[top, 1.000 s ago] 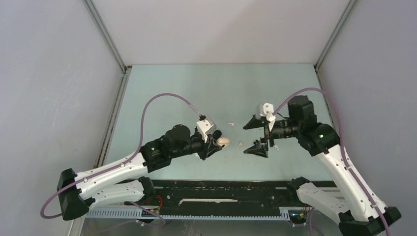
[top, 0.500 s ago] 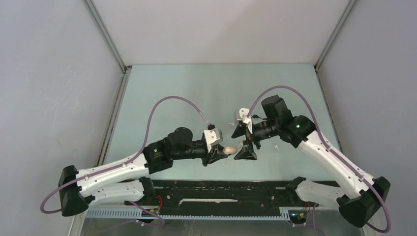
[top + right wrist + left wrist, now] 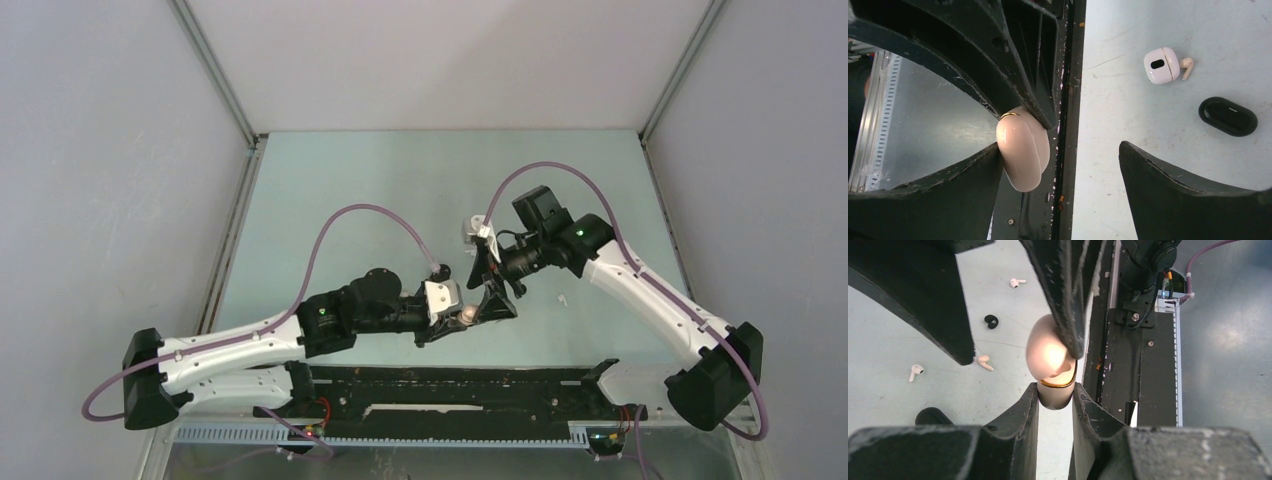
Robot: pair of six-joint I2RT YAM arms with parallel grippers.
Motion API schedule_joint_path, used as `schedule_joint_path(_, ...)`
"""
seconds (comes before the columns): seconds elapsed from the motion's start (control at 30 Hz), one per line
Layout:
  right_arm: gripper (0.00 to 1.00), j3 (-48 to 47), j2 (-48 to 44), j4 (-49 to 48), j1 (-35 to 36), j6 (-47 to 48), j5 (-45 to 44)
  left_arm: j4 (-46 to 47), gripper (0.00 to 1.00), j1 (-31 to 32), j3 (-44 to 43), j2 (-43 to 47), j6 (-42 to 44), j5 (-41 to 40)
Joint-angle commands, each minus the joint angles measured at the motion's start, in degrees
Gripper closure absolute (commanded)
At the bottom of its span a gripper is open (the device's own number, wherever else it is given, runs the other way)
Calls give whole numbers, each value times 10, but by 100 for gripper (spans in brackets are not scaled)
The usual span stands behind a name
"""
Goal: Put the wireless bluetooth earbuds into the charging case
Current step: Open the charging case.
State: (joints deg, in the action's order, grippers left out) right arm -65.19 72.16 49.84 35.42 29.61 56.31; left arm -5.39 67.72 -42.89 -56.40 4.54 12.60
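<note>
The table (image 3: 400,180) is matte pale green, flat and scuffed. My left gripper (image 3: 455,318) is clamped tight on the base of the pink case (image 3: 1048,352) – a glossy, egg-shaped shell with a thin gold rim. My right gripper (image 3: 492,290) stands wide open around it, one finger touching the case's upper half and the other well clear. On the table lie a black case (image 3: 1228,116), a smooth oblong, and a white case (image 3: 1161,65), a shiny rounded square. The earbuds (image 3: 915,371) – tiny stemmed white pieces – lie loose on the table, outside both jaws, one just beside the white case.
</note>
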Motion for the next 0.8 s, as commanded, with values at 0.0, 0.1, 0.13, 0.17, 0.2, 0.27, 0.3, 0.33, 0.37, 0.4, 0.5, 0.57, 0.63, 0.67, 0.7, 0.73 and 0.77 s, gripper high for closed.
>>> schedule_joint_path(0.0,14,-49,17,7,-15,8,34,15,100,13,-14,10,19,14)
schedule_joint_path(0.1,15,-57,27,16,-15,12,38,16,100,13,-9,16,21,10)
schedule_joint_path(0.13,15,-57,29,16,-15,11,39,18,100,13,-8,18,21,10)
schedule_joint_path(0.17,15,-58,30,18,-15,11,39,20,100,13,-5,19,19,9)
schedule_joint_path(0.2,15,-59,30,19,-15,11,40,24,100,13,-2,22,19,7)
schedule_joint_path(0.27,15,-65,30,28,-15,16,43,35,100,13,8,24,12,5)
schedule_joint_path(0.3,15,-70,28,36,-17,20,46,43,100,13,13,25,9,4)
schedule_joint_path(0.33,15,-78,26,49,-19,26,52,50,100,13,20,26,3,2)
schedule_joint_path(0.37,15,-89,22,67,-22,36,63,67,100,12,28,26,-6,1)
schedule_joint_path(0.4,15,-102,18,90,-26,50,75,84,100,9,38,26,-15,2)
schedule_joint_path(0.5,13,-130,-9,139,-50,78,93,147,100,-3,73,26,-49,4)
schedule_joint_path(0.57,11,-127,-33,143,-77,84,85,215,100,-14,108,31,-81,8)
schedule_joint_path(0.63,12,-116,-38,135,-108,86,63,271,100,-22,141,39,-109,5)
schedule_joint_path(0.67,14,-104,-37,116,-125,76,50,296,100,-25,158,45,-122,0)
schedule_joint_path(0.7,17,-84,-33,90,-141,61,28,321,100,-28,173,50,-132,-7)
schedule_joint_path(0.73,21,-64,-25,64,-150,49,-7,340,100,-29,189,58,-140,-14)
schedule_joint_path(0.77,27,-48,-15,44,-153,47,-50,358,100,-31,203,65,-148,-22)
